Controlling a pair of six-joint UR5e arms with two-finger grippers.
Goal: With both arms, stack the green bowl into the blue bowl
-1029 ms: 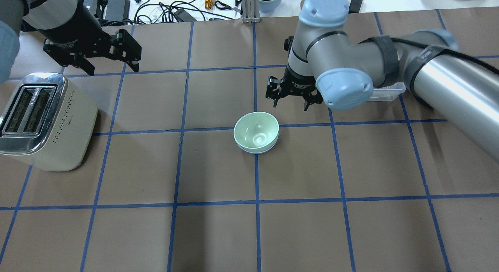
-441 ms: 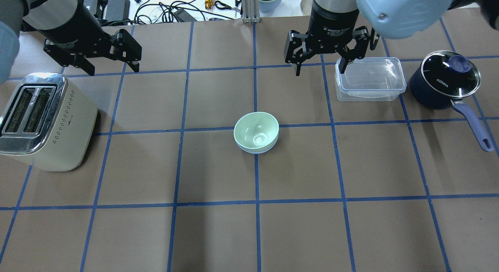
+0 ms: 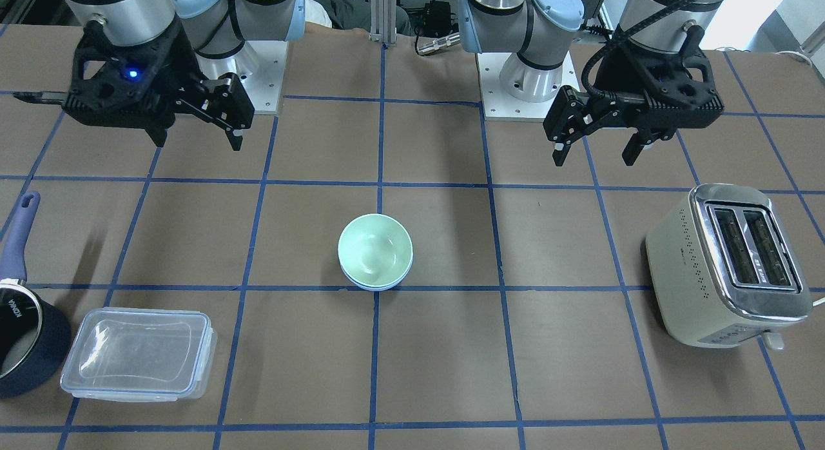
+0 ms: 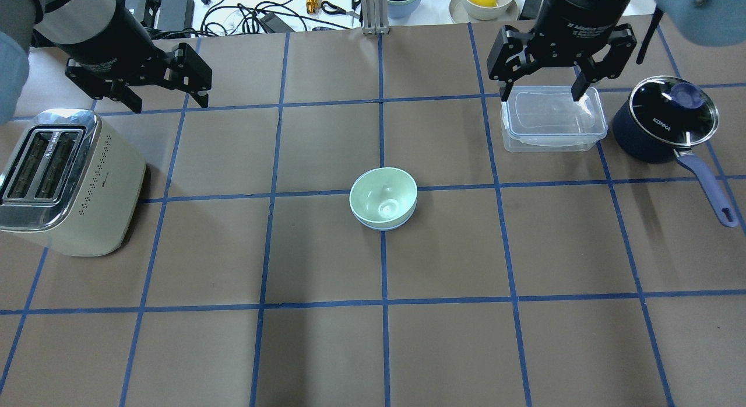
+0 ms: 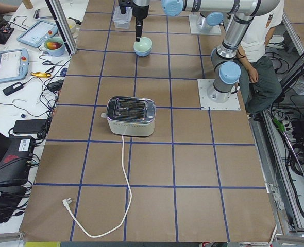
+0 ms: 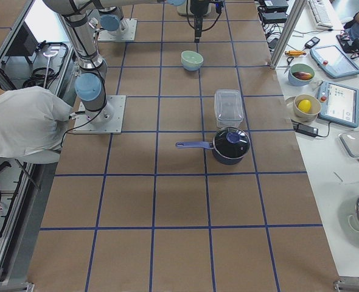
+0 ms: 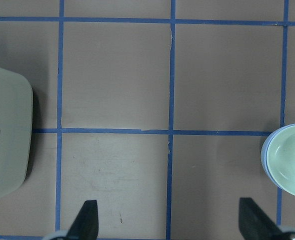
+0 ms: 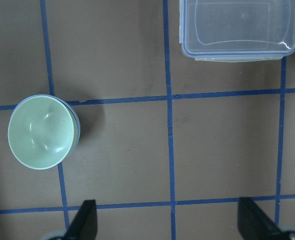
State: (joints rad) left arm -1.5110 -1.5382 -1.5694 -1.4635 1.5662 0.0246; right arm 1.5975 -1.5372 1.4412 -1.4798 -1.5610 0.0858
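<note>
Left of the green bowl [image 4: 383,196], the jaws of the left arm [image 4: 76,16] are held wide open, empty. The bowl is set inside the blue bowl [image 4: 382,226]. Right of it, the jaws of the right arm [image 4: 693,10] are open and empty too. Stacking seems done; no further move is needed.

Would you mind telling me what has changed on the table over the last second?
The right gripper, open and empty, has pulled back from beside the stacked bowls toward the table's far right and now hangs over the table between the bowls and the clear container. The left gripper, also open, has not moved. The green bowl stays nested in the blue bowl; the toaster is unmoved.
</note>
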